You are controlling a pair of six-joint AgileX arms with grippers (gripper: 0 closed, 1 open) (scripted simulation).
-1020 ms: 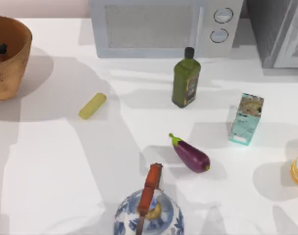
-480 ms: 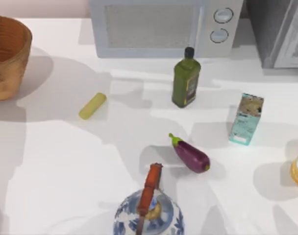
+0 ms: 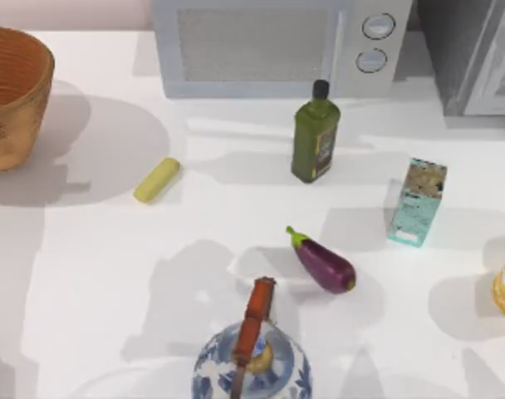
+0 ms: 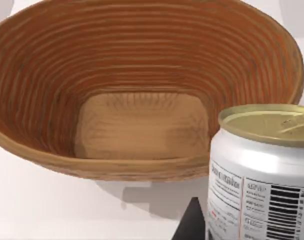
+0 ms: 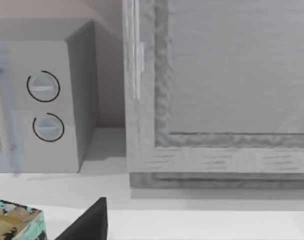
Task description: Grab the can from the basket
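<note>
- In the left wrist view the can (image 4: 264, 170) sits close to the camera, above and outside the emptied basket (image 4: 142, 65), so it looks lifted clear
- The left claw's dark finger (image 4: 191, 225) lies against the can; I judge it closed on the can
- Advice: keep the can upright, hold firm, carry it away from the rim
- The right claw's grip state cannot be told

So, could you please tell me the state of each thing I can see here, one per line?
basket: upright, nothing inside.
can: upright, lid sealed, out of the basket.
oil bottle: upright, capped.
eggplant: lying on its side.
yellow-green cylinder: lying on its side.
carton: standing.
teapot: upright.
microwave: door closed.
</note>
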